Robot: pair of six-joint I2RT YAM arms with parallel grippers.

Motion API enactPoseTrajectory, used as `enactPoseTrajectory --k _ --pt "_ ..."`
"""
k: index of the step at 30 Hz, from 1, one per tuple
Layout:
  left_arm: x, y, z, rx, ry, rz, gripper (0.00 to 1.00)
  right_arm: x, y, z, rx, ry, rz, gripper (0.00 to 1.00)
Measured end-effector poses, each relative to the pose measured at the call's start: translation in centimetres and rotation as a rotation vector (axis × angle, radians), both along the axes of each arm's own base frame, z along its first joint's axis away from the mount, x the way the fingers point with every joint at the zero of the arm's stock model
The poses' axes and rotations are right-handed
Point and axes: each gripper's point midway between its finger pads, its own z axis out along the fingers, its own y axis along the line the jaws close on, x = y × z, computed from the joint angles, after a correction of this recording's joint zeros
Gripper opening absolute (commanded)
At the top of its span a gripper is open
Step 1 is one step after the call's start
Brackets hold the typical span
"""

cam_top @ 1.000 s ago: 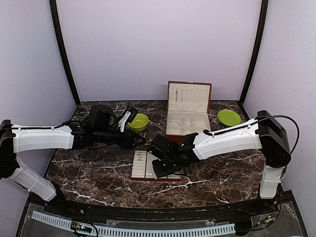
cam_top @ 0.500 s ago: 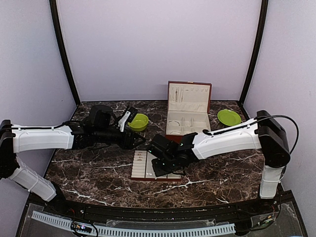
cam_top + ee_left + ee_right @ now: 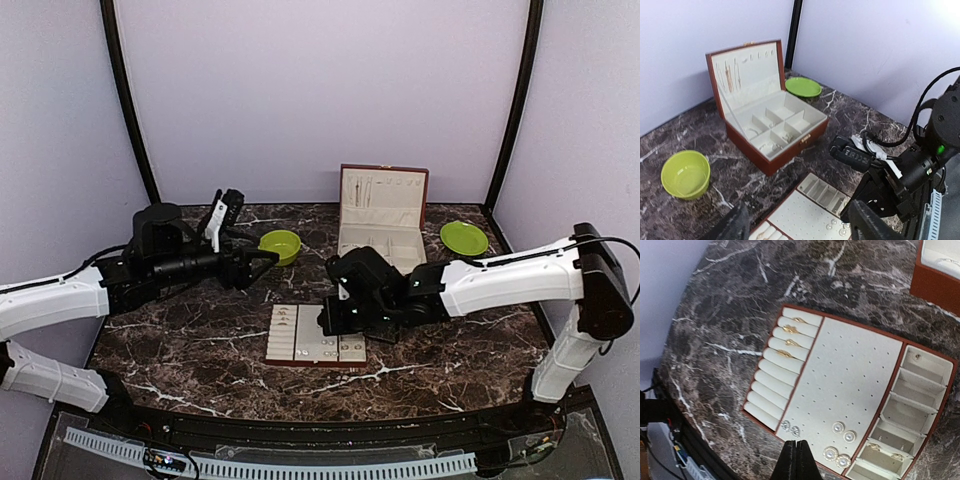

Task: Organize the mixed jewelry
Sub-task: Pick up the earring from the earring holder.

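From where I stand the right end effector [image 3: 796,460] hangs pinched shut, seemingly empty, over the tray [image 3: 860,375] on the desk, with rings [image 3: 790,330] upper left and stud earrings [image 3: 830,453] lower centre, while the left end effector [image 3: 800,226] gapes wide and empty, so fetching another piece probably comes next.

The desk [image 3: 740,300] is dark brown marble with white veins, smooth and faintly polished. The tray [image 3: 850,390] has a red-brown rim and a matt cream lining that looks like soft cloth, pricked with small holes. Its rings [image 3: 790,330] are shiny gold-toned metal; the round studs [image 3: 838,427] are pale and glinting. The box [image 3: 775,160] has a smooth red-brown shell and the same matt cream lining. The bowl [image 3: 686,175] and plate [image 3: 803,87] are glossy lime-green plastic. The fingers [image 3: 789,464] of the right gripper [image 3: 796,459] look like matt black plastic.
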Motion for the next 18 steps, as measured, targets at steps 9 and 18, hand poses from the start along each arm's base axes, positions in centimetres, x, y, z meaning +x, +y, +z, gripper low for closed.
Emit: enactPoseTrajectory --k 9,18 --pt "-1.4 0.8 1.1 -0.232 0.038 0.034 0.78 0.9 -0.4 5.8 0.309 -0.037 0.042 0.00" --pt "-5.6 -2.6 3.1 -0.429 0.187 -0.135 0.76 -1.0 -0.8 12.9 0.608 -0.143 0.171 0.00"
